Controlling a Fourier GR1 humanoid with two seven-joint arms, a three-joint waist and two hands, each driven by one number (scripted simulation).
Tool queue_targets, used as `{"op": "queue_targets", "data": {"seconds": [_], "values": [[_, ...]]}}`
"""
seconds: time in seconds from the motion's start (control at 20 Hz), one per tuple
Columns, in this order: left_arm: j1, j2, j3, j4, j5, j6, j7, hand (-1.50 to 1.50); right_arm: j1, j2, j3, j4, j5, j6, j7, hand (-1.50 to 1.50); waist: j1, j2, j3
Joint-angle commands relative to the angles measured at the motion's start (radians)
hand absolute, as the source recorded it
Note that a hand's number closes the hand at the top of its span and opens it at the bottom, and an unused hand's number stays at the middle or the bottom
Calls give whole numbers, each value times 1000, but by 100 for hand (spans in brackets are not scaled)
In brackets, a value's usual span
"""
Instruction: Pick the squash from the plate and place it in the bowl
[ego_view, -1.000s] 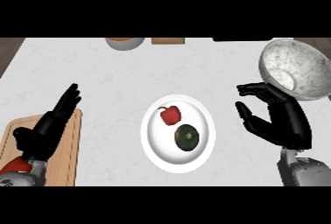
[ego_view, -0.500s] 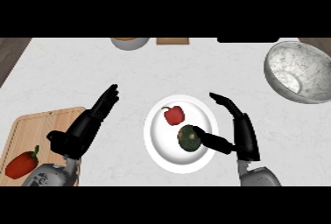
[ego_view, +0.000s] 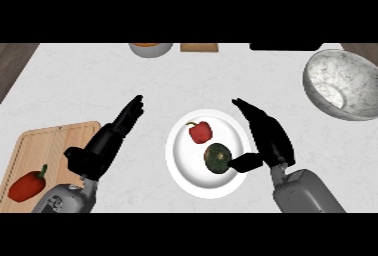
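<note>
Head view: squash (ego_view: 217, 158) on white plate (ego_view: 184, 169) beside red pepper (ego_view: 200, 132), right robot hand (ego_view: 266, 135) w/ straight fingers, thumb touching squash, left robot hand (ego_view: 107, 141) released over tabletop (ego_view: 88, 80), bowl (ego_view: 342, 85) far right, no readable writing.

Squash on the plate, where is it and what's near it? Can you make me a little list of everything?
squash: dark green, on the white plate
red pepper: on the same plate, above the squash
right robot hand: open, thumb touching the squash
left robot hand: open, left of the plate
bowl: grey, far right, nothing in it
cutting board: wooden, at left, with another red pepper on it
</note>
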Motion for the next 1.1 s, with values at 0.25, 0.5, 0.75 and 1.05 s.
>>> {"op": "queue_targets", "data": {"seconds": [0.25,0.5,0.75,1.05], "values": [[-1,11,22,-3,14,-30,0,0,-222,61,12,-45,-211,578,517,-150,2,1,1],[4,-22,15,29,-16,-23,-15,0,-280,160,-33,-35,-316,666,717,-150,-5,4,4],[22,-40,9,42,-49,-18,-49,0,-291,166,-4,15,-302,661,739,-150,-5,5,4],[-3,-39,53,24,-31,-56,0,0,-264,223,47,-35,-237,614,766,-150,-7,4,4]]}}
